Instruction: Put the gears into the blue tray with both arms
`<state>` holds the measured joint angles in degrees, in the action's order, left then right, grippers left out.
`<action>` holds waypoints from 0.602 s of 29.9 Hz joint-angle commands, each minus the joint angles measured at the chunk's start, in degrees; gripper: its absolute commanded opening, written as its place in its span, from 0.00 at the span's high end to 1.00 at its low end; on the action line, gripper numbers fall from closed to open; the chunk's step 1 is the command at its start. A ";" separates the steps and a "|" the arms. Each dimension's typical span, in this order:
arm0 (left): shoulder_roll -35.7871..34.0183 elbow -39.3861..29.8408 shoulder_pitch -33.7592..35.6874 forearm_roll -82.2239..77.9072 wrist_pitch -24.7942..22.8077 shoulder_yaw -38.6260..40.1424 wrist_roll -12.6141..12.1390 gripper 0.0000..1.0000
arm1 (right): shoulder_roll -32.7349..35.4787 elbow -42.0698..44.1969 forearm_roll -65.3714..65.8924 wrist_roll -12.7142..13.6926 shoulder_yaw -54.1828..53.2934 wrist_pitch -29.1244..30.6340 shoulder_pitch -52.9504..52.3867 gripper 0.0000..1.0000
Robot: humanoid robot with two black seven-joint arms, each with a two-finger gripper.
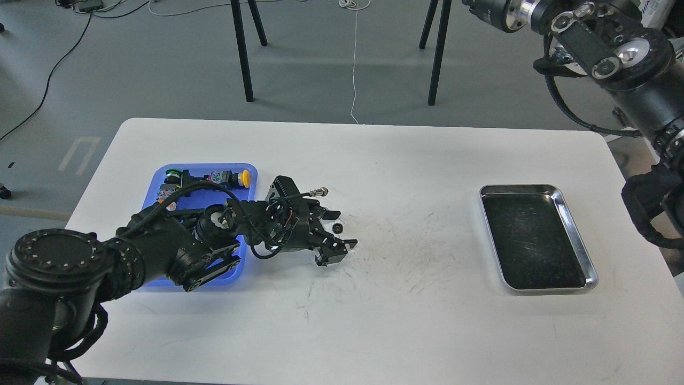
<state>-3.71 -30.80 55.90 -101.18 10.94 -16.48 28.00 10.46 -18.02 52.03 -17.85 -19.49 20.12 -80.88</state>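
Lying between the open left hand [342,229] fingers: one gear [337,228].

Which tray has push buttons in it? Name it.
The blue tray at the table's left, partly under the left arm: it holds the push buttons. The silver tray on the right holds none.

One gear [337,228], two trays [537,238]

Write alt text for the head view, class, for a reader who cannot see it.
The left arm's open pincer sits around a small black gear on a white table, just right of a blue tray holding push-button switches. An empty silver tray lies far right; the right arm's pincer is out of view.
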 commanded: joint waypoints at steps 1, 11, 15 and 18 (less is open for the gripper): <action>0.01 0.57 -0.26 -0.07 0.13 -0.05 0.00 0.36 | 0.00 0.00 0.00 0.00 -0.02 0.00 0.11 0.02; -0.07 1.71 -0.44 -0.51 0.66 -0.14 0.00 0.60 | -1.14 0.00 0.00 0.00 -0.02 -0.17 0.02 0.02; -0.16 1.71 -0.44 -0.51 0.92 -0.14 0.00 0.62 | -1.23 0.00 0.00 0.00 -0.02 -0.17 0.02 0.02; -0.16 1.62 -0.44 -0.60 1.19 -0.14 0.00 0.70 | -1.23 0.00 0.00 0.00 -0.02 -0.17 0.20 0.02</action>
<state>-3.82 -29.14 55.46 -101.68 11.88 -16.61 28.02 9.25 -18.02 52.03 -17.85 -19.51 19.94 -80.82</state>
